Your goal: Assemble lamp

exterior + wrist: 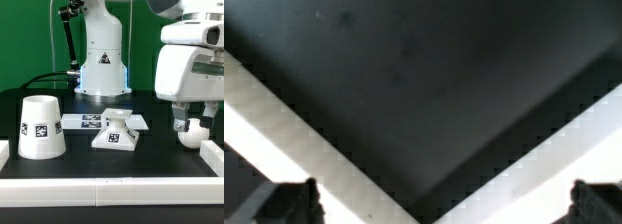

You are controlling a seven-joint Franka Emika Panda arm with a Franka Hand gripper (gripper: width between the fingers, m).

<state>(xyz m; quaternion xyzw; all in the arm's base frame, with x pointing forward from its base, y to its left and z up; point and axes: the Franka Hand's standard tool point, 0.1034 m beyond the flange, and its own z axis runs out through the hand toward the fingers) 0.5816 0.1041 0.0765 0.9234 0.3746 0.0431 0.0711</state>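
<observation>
While the gripper (pixel 192 116) hangs low at the exterior view's right end of the table (pixel 70 100), its two fingers stand wide apart with nothing between them. The wrist view shows only the dark fingertips (pixel 287 203), bare black top and the white rail (pixel 295 140) running into a corner. Behind the hand in the exterior view sits the bulb post (pixel 190 131), close by the rail, though I can't make out whether it stands or lies. Well off toward the middle is the flared base (pixel 118 131), upright, just in front of the marker board (pixel 82 122). Far over at the exterior view's left stands the shade (pixel 42 128), wide end down. By my reckoning nothing is joined yet: three loose parts, each apart from the others, so the bulb post has to go into the base and the shade on after
</observation>
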